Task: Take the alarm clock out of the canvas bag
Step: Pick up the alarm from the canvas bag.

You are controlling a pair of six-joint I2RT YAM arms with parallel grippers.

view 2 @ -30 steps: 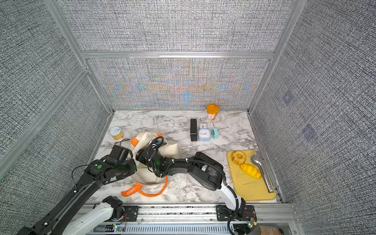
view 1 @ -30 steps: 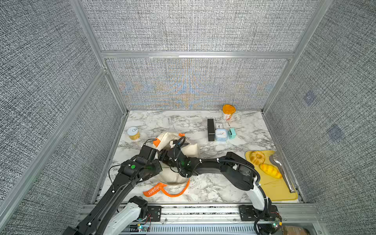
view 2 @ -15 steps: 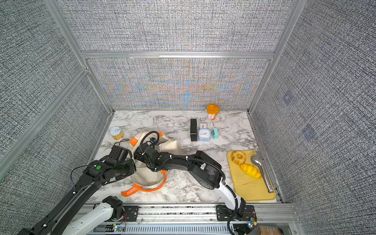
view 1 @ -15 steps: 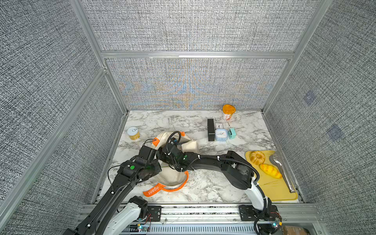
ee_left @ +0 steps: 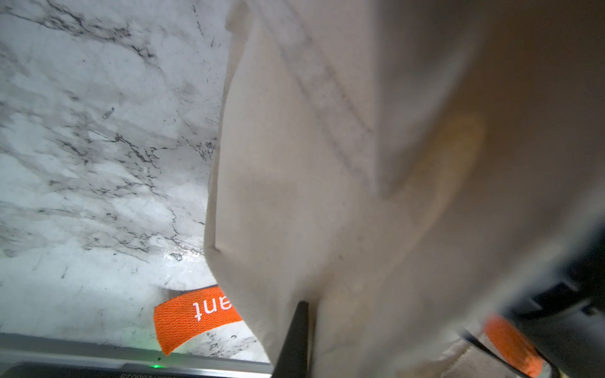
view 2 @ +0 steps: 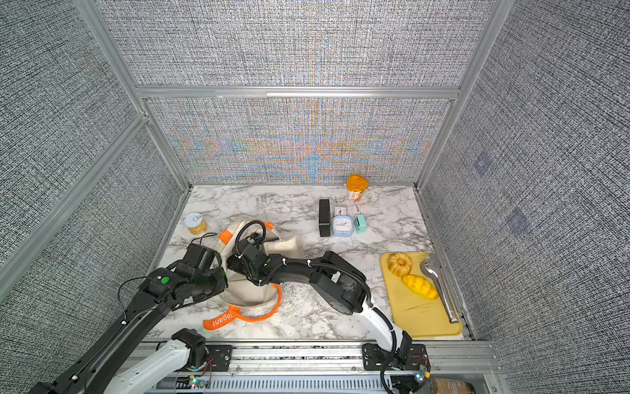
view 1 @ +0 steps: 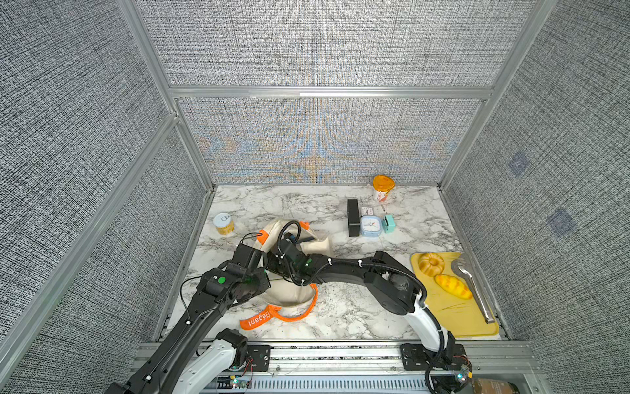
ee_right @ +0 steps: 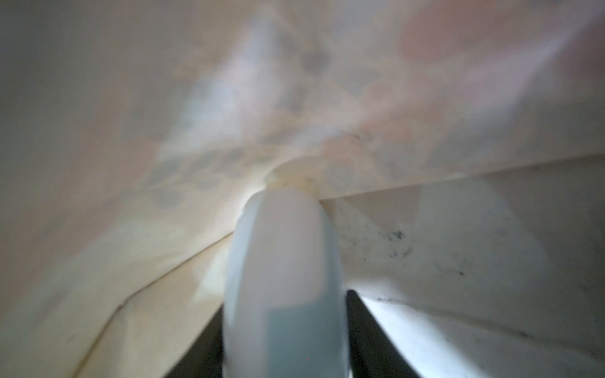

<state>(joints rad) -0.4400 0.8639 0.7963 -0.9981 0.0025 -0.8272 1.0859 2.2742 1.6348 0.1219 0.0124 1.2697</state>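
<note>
R claw (ee_right: 286, 302) sits deep inside bag (view 1: 289, 295). Wrist cam shows its two dark fingers (ee_right: 360, 327) pressed on either side of a pale rounded clock (ee_right: 281, 248), so I read it as gripping the clock, tho pic is blurry. Cloth all round, so clock is inside bag, not out yet. In both top views R arm's wrist goes into bag mouth and claw itself is hidden. L claw (ee_left: 302, 314) is pinched shut on bag cloth; only one fingertip shows. Bag lies on marble table (view 1: 341, 307), near-left of centre, btwn both arms, orange strap (view 1: 259, 319) trailing toward front rail. Another small clock (view 1: 369, 225) stands far back by black box (view 1: 353, 218), well apart.
</note>
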